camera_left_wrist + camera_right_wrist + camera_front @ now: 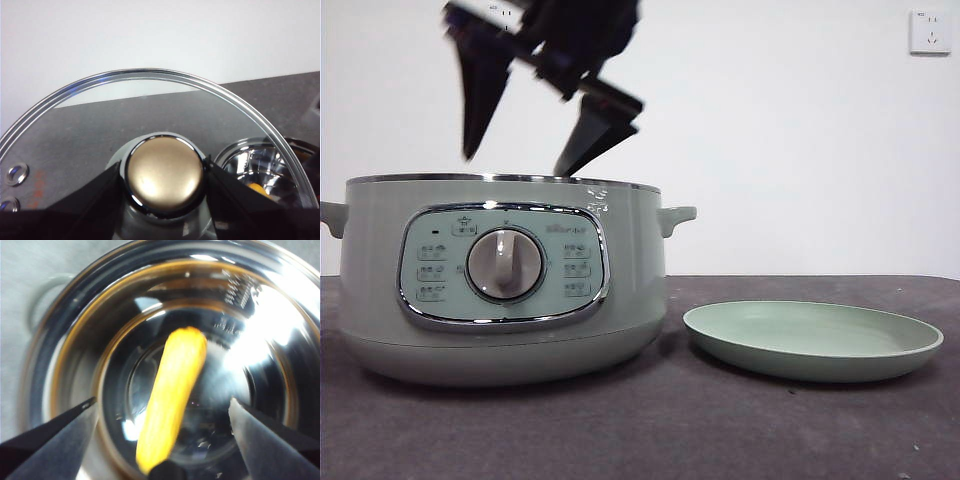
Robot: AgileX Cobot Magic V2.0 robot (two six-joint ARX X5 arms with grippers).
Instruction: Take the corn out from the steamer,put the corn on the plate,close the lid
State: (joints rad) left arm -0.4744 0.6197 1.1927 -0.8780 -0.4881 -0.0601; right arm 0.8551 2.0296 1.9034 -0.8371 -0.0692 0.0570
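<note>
A dark grey, slightly mottled table point(740, 430) fills the near ground in the front view, and behind it stands a plain white wall point(800, 130) with a white socket point(930, 32) at about 2 o'clock in the picture. Nearest on the table, the steamer point(505, 275) stands to the left with its control panel and grey dial facing the camera, and the plate point(813, 340) lies just beside it at its 3 o'clock, bare and not touching it. The steamer's top is uncovered; above its rim the right gripper point(525, 135) hangs with its two black jaws spread apart, blurred, its upper part cut off by the picture's top edge. In the right wrist view that gripper point(162, 412) looks straight down into the shiny steel bowl, jaws wide open with the corn point(172, 400) between them but untouched. The corn lies on the bowl's bottom, its long axis running from about 1 o'clock to 7 o'clock in that picture; its lower end is hidden by a dark part of the gripper, and the whole cob is blurred. From the front the corn is hidden by the steamer's wall. In the left wrist view the left gripper point(165, 177) is clamped on the knob of the lid point(75, 120), held away from the steamer; through the glass a sliver of yellow shows in the bowl.
</note>
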